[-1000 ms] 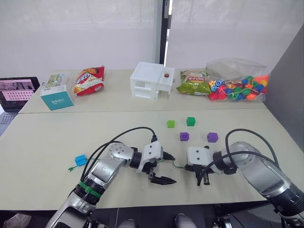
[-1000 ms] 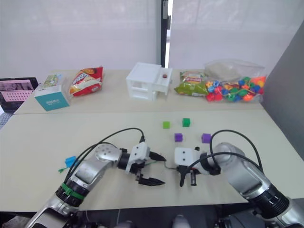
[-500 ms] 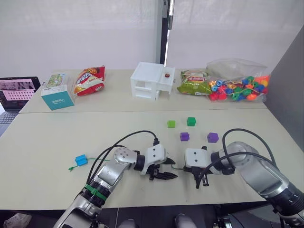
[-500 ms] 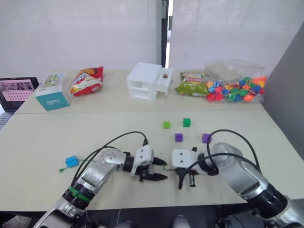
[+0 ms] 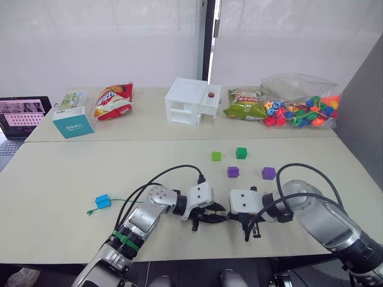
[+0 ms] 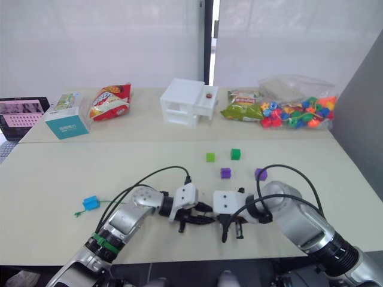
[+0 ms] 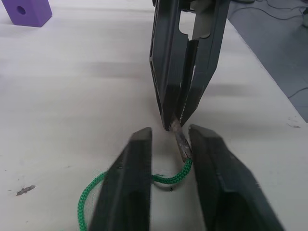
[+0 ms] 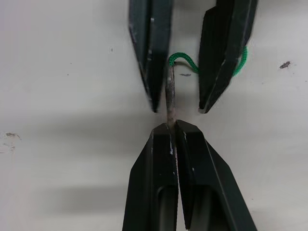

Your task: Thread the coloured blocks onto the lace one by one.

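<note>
Lace (image 7: 169,177): green braid, stiff dark tip.

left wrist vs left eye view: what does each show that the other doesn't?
Left wrist view alone: the right end effector shut on the dark tip of the lace, with the left end effector open around that tip.

Left eye view alone: the light green block, dark green block, the lace running off to the blue block, snack bags, white box, bead bag.

Shared: both end effectors meeting over the table, and a purple block.
</note>
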Robot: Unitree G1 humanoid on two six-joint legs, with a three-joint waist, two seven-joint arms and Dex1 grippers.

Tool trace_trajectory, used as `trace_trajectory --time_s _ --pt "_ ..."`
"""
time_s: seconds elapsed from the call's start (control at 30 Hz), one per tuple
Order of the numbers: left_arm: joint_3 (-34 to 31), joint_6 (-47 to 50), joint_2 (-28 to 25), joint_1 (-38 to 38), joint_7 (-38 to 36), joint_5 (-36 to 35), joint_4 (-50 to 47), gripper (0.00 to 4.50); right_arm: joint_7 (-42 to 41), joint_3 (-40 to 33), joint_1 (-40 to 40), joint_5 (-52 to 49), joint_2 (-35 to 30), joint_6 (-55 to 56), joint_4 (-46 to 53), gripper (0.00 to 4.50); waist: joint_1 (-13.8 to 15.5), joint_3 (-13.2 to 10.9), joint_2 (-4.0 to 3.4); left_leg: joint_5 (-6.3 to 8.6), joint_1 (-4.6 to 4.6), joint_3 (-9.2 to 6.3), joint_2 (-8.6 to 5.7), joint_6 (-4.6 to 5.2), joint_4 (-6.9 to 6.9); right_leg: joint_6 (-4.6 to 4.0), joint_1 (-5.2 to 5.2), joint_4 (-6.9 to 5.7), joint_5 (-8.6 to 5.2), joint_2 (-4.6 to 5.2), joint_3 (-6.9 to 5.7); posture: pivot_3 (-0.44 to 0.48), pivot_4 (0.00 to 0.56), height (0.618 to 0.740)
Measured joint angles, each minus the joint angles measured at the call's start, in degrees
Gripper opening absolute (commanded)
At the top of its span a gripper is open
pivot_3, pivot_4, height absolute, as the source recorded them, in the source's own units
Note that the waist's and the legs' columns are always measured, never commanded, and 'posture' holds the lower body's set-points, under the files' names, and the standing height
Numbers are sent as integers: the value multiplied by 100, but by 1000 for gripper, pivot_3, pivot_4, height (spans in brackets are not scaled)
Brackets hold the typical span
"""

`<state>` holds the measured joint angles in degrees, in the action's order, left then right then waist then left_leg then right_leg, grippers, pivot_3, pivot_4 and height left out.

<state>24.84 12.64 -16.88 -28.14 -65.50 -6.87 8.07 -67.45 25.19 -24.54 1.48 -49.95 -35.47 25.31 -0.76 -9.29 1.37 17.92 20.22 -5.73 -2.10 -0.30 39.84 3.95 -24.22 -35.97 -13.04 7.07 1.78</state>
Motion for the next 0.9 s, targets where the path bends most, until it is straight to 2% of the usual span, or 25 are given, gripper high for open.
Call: trace_trajectory --time_s 0.03,0.4,0.57,0.73,0.83,0.9 --pt "5 0 -1 1 -24 1 1 26 -2 1 -1 1 -3 0 -5 0 1 0 0 0 0 0 0 0 0 0 0 0 0 0 0 0 150 740" --pt "5 -13 -19 1 -30 3 2 26 0 -25 -12 -59 -1 -33 -55 0 2 0 0 0 0 0 0 -1 0 0 0 1 0 0 0 0 150 740" --pt "-2 -23 -65 9 -36 -2 -4 0 -11 -549 427 -524 -226 -373 83 1688 37 -1 -1 0 5 -2 -4 0 0 0 0 1 0 3 0 0 150 740" --pt "-86 -17 -5 67 -27 -51 -13 0 144 -2201 1296 -1441 -270 -929 498 3340 108 -1 -1 1 5 -2 -4 2 -1 1 1 4 1 4 0 0 150 740" --pt "-132 4 29 121 -38 -186 -22 0 507 -3373 2012 -1926 138 -1260 736 3340 147 -1 -1 1 4 -4 -4 2 -1 1 3 2 1 4 0 0 150 740" --pt "-156 13 27 126 -43 -236 -22 0 809 -3833 2216 -2092 415 -1253 806 3340 144 -1 -1 1 3 3 -4 2 1 1 4 4 1 4 5 0 150 740"
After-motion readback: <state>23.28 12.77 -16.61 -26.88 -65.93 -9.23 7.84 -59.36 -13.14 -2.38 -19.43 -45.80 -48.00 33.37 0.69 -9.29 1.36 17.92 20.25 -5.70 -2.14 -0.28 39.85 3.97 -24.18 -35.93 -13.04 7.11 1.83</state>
